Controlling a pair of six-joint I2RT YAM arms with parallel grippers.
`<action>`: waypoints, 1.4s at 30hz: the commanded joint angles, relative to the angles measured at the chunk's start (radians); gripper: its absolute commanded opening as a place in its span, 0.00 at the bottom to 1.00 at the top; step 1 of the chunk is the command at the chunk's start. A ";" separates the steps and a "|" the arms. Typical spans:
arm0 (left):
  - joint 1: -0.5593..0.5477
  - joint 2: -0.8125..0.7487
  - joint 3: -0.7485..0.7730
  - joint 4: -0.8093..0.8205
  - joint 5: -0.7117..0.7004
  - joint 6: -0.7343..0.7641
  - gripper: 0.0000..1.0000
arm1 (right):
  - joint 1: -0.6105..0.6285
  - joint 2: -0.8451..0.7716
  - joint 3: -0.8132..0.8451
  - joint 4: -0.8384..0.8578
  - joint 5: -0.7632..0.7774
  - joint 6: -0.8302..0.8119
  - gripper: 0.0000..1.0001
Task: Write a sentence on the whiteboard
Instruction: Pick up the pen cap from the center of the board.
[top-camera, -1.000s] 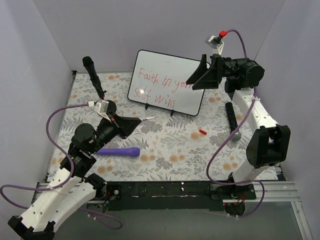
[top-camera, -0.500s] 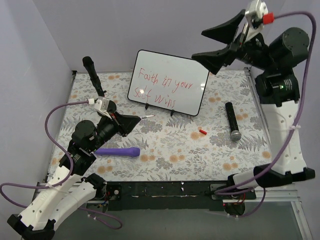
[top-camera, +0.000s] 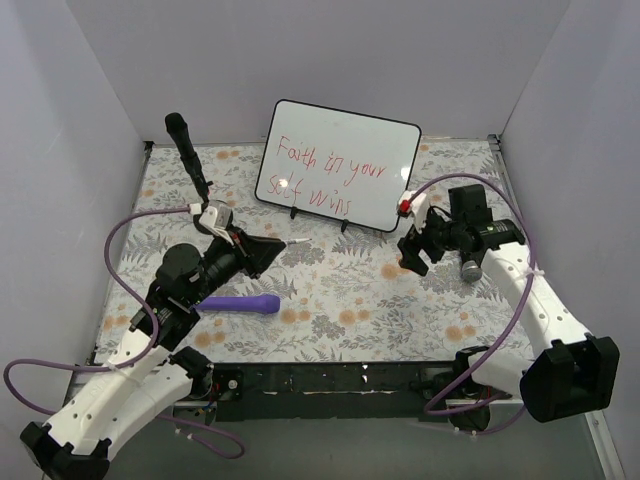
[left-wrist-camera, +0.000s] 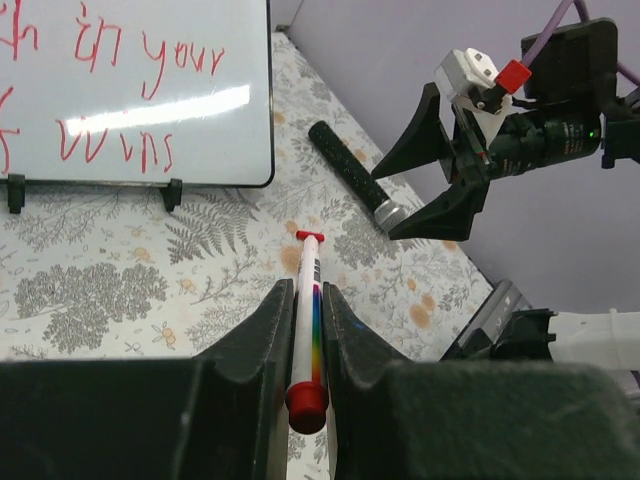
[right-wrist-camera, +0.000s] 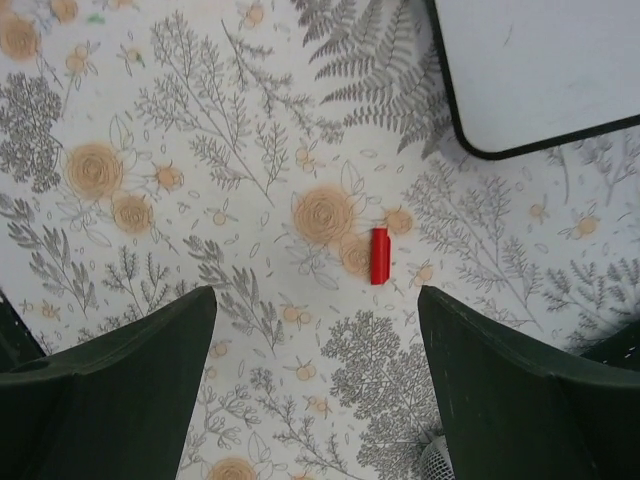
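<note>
Top external view has the large glossy white whiteboard with a thin black frame (top-camera: 345, 135) standing on its small feet at the far middle of the flowered tabletop (top-camera: 330, 320). The red handwritten sentence (top-camera: 325, 172) already fills two lines on it, so the writing looks done and the step in hand appears to be recapping the pen.

The left tool (left-wrist-camera: 308, 292) is clenched on a white marker pen with a rainbow stripe and a red end (left-wrist-camera: 308, 340), its tip pointing away toward the right arm, well short of the board. The right tool (right-wrist-camera: 317, 296) hangs low with its fingers spread wide and nothing between them. A small red cap (right-wrist-camera: 380, 256) lies flat on the tabletop below it, just off the board's near corner. A black cylinder with a silver end (left-wrist-camera: 355, 180) lies near the cap.

The next move probably calls for the right tool to shift slightly so the cap sits centred between the fingers, then descend and pinch it across its narrow width. The cap is small and lies flat, so a shallow or off-centre pinch could flick it away.
</note>
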 joint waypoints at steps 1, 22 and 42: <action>0.003 -0.014 -0.069 0.041 0.043 0.033 0.00 | -0.040 0.008 -0.062 0.001 0.029 -0.113 0.88; 0.003 -0.066 -0.207 0.104 0.043 0.030 0.00 | -0.058 0.488 0.087 -0.003 0.094 -0.124 0.56; 0.003 -0.103 -0.258 0.135 0.032 0.006 0.00 | 0.031 0.585 0.048 0.069 0.253 -0.119 0.40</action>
